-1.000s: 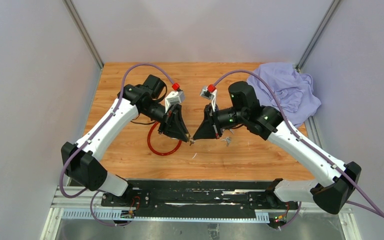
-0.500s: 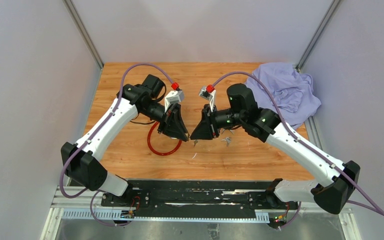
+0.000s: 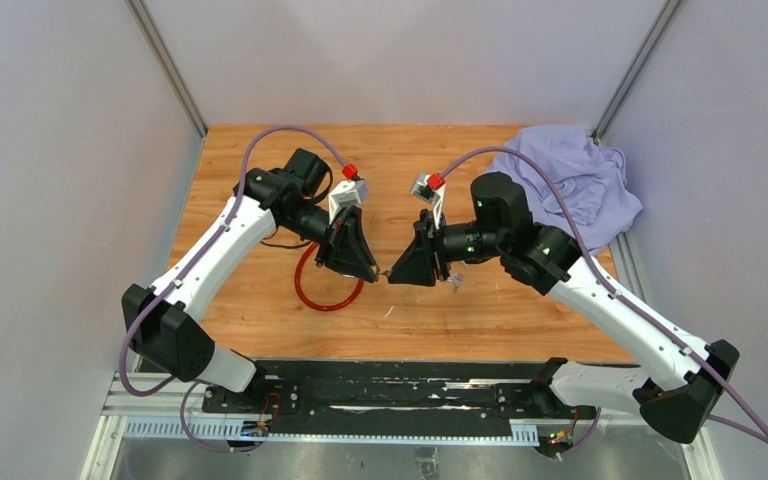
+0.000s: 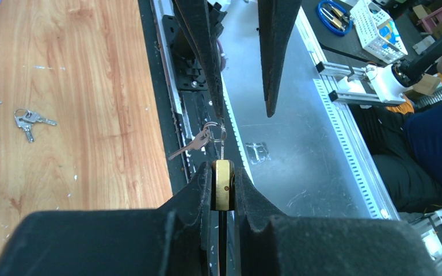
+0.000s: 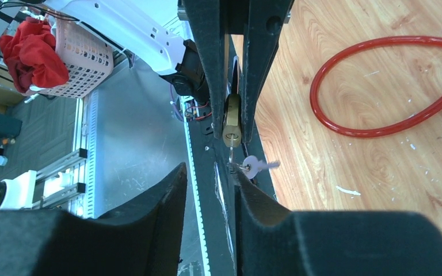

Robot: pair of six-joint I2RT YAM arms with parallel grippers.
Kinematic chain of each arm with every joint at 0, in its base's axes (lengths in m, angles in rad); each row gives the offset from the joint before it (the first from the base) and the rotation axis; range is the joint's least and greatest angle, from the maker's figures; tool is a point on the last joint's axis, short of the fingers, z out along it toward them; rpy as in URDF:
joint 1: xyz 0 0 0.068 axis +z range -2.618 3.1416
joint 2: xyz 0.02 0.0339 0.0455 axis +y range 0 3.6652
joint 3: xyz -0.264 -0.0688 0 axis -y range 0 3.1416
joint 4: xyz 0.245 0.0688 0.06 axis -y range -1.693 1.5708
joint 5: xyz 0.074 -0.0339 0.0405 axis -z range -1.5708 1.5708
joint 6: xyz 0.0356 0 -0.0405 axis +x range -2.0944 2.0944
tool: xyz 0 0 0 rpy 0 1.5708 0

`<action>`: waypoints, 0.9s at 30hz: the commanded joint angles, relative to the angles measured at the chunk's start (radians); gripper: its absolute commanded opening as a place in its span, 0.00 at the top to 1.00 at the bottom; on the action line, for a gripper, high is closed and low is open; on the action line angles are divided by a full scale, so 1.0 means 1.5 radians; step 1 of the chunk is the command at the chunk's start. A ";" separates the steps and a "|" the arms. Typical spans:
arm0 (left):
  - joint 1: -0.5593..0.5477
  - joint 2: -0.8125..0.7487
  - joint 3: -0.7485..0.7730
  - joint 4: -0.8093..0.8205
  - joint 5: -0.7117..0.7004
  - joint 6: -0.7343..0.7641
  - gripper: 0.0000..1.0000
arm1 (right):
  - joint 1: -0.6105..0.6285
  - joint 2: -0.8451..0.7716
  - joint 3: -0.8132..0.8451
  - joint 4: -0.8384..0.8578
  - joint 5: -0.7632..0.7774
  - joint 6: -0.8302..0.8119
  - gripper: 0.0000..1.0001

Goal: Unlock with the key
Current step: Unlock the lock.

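Brass padlock (image 4: 224, 185), smooth and slab-shaped, clamped by its flat faces in the left gripper (image 3: 369, 270), held above the wooden table (image 3: 400, 150) a little toward 6 o'clock from its middle. Long axis roughly level, keyway end toward 3 o'clock, facing the right gripper (image 5: 210, 173). Slim silver key (image 5: 231, 153) seated in that keyway, in line with the lock body, a second key (image 5: 255, 166) hooked to it and dangling. Right gripper's matte black fingers (image 5: 149, 218) parted, clamped on nothing, one tip just beside the key's head; touching or not, cannot tell. Only a narrow gap between the two grippers' tips. Glossy red cable loop (image 3: 305, 290) flat on the boards at 9 o'clock of the lock, under the left wrist. Loose bunch of keys (image 4: 27, 119) at 3 o'clock, beneath the right gripper. Crumpled lavender cloth (image 3: 572, 180) over the 2 o'clock corner. Open boards toward 12 o'clock; table edge and black rail (image 3: 380, 385) close at 6 o'clock.
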 commanded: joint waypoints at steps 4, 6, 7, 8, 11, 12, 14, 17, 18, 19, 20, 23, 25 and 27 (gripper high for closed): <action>0.000 -0.014 0.019 0.004 0.028 0.000 1.00 | -0.001 0.010 -0.013 -0.008 -0.027 -0.012 0.80; 0.000 -0.016 0.019 0.005 0.028 0.000 1.00 | -0.001 0.012 -0.012 -0.008 -0.028 -0.012 0.84; 0.000 -0.016 0.019 0.006 0.028 0.000 1.00 | -0.001 0.012 -0.011 -0.008 -0.028 -0.011 0.85; 0.000 -0.016 0.019 0.005 0.028 0.000 1.00 | 0.000 0.013 -0.012 -0.008 -0.028 -0.011 0.86; 0.000 -0.015 0.018 0.005 0.029 0.000 1.00 | 0.000 0.015 -0.013 -0.012 -0.025 -0.013 0.79; 0.000 -0.015 0.018 0.005 0.029 0.000 0.99 | -0.001 0.016 -0.013 -0.018 -0.018 -0.016 0.72; 0.000 -0.015 0.018 0.006 0.030 0.001 1.00 | -0.002 0.014 -0.014 -0.025 -0.002 -0.019 0.59; 0.000 -0.016 0.018 0.005 0.030 -0.001 1.00 | -0.004 0.007 -0.016 -0.027 0.010 -0.022 0.55; 0.000 -0.016 0.018 0.006 0.030 0.000 1.00 | -0.005 0.006 -0.015 -0.026 0.009 -0.023 0.55; 0.000 -0.017 0.018 0.006 0.030 -0.001 1.00 | -0.006 0.007 -0.015 -0.026 0.007 -0.024 0.57; 0.001 -0.017 0.018 0.006 0.029 0.000 1.00 | -0.006 0.009 -0.015 -0.026 0.003 -0.023 0.59; 0.000 -0.017 0.018 0.006 0.030 0.000 1.00 | -0.006 0.017 -0.011 -0.025 -0.009 -0.019 0.67; 0.001 -0.016 0.019 0.005 0.030 -0.002 1.00 | -0.006 0.021 -0.011 -0.017 -0.018 -0.015 0.73; 0.001 -0.016 0.019 0.005 0.030 -0.002 0.99 | -0.006 0.025 -0.010 -0.011 -0.021 -0.012 0.78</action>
